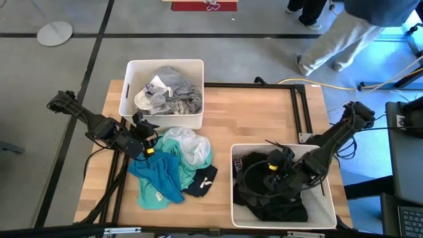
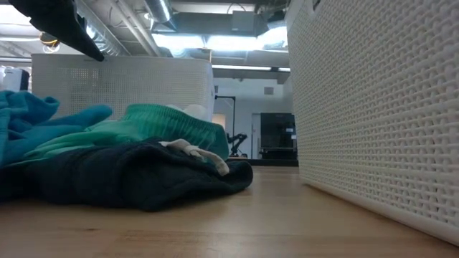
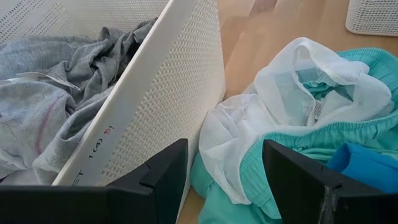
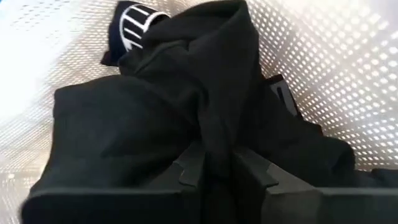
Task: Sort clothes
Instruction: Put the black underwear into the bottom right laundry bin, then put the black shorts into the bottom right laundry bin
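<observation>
clothes are partly sorted, judging by how they lie. the far white bin (image 1: 132, 112) holds grey and white garments (image 1: 168, 92), and the near white bin (image 1: 327, 208) holds black garments (image 1: 264, 198), so light and dark each seem to have a home already. a loose pile (image 1: 172, 168) is left on the wooden table (image 1: 258, 125), between the two bins and touching the far one: a white garment (image 1: 192, 147) on top, mint green under it, a teal piece (image 1: 158, 178) toward the table's front edge, and a dark item (image 1: 201, 185) at the pile's near corner.

the right gripper (image 1: 274, 168) is down inside the near bin. its wrist view shows a fold of black cloth (image 4: 217, 124) pinched between its narrow fingers, so it looks to be delivering or about to let go of that piece. the left gripper (image 1: 147, 142) hovers at the far bin's front wall beside the pile, fingers half open and holding nothing, with the white garment just ahead of it.

by my reading the task is somewhat past halfway. the white piece likely belongs with the light things and the dark item with the black; where the teal and mint green go i cannot tell.
</observation>
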`<move>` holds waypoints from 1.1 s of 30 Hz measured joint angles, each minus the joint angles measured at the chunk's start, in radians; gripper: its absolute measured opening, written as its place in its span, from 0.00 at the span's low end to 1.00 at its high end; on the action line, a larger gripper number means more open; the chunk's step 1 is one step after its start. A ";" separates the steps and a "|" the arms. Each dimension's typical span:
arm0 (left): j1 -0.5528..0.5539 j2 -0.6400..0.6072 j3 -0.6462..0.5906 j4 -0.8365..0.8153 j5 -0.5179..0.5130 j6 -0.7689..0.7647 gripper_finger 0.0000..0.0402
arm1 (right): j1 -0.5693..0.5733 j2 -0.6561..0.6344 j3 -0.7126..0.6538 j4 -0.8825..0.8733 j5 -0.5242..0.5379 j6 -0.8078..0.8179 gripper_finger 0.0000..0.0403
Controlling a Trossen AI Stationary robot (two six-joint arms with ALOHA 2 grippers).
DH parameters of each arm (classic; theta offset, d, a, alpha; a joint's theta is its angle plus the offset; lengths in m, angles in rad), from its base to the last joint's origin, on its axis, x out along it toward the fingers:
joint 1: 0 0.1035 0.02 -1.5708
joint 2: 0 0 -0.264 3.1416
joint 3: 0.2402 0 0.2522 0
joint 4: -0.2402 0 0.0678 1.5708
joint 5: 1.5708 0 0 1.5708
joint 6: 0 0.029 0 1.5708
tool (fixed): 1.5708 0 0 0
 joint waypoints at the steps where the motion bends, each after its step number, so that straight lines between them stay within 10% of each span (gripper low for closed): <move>1: 0.000 0.000 0.000 0.000 0.000 0.000 0.49 | -0.008 0.000 0.000 0.001 -0.014 0.001 0.15; 14: 0.000 0.000 0.000 0.001 0.000 0.003 0.49 | -0.121 0.000 0.295 -0.206 -0.391 -0.008 0.43; 26: 0.000 0.000 0.000 0.001 0.000 0.010 0.49 | -0.189 0.000 0.514 -0.023 0.000 -0.501 0.42; 33: 0.000 0.000 0.000 0.001 0.000 0.005 0.49 | -0.306 0.089 0.514 0.233 -0.003 -0.814 0.42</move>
